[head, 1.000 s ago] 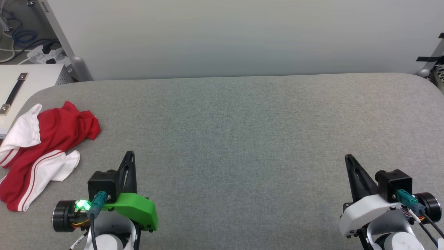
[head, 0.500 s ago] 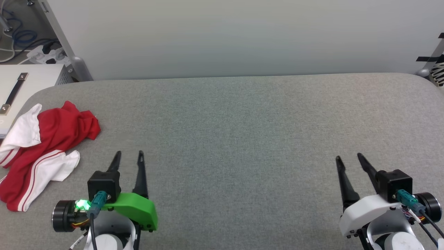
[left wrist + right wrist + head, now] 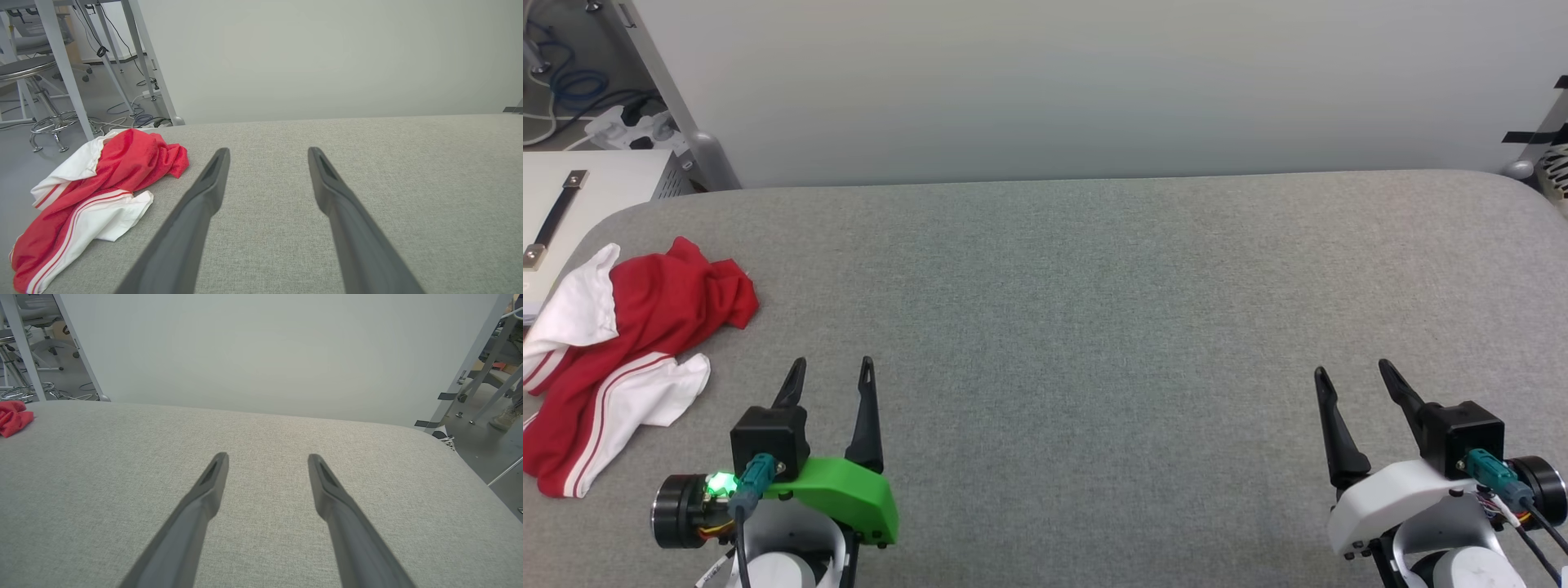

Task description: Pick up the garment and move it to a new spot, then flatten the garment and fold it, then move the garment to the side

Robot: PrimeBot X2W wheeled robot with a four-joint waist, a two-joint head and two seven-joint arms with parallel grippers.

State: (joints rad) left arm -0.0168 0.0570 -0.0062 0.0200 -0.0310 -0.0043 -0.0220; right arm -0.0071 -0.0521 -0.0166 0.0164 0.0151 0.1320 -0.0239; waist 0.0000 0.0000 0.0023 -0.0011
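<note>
The garment lies crumpled at the table's left edge, red with white sleeves and striped trim; its print is hidden in the folds. In the left wrist view the garment is left of the fingers, and a red corner of the garment shows at the far left of the right wrist view. My left gripper stands open over the near left of the table, just right of the garment and apart from it. At the near right my right gripper is open with nothing between its fingers.
The grey fabric table ends at a pale wall behind. A white box with a strap handle sits off the table's left corner, with cables and a power strip behind. Table legs and stools stand beyond the left edge.
Both grippers have opened from shut to wide apart. The arms have barely shifted, and the garment lies where it was.
</note>
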